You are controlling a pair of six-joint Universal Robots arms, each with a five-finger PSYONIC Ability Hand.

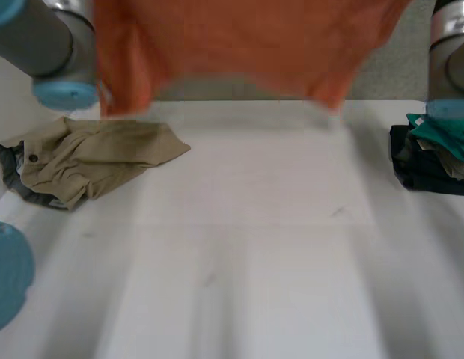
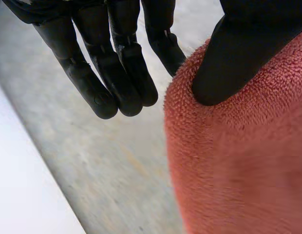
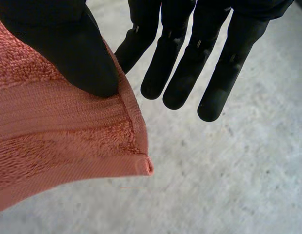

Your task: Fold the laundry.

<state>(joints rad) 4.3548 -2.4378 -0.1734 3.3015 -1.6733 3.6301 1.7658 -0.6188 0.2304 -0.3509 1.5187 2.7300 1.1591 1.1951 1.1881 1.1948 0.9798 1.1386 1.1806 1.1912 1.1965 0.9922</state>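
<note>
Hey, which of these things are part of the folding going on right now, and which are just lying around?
In hand: orange towel, pinched by left hand and right hand.
Lying about: crumpled khaki garment and pile of dark and green clothes, both on the white table.

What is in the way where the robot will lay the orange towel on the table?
Nothing visible. The left hand and right hand hold the orange towel above the table, whose middle is bare. The khaki garment lies off to the left, the pile of clothes to the right.
</note>
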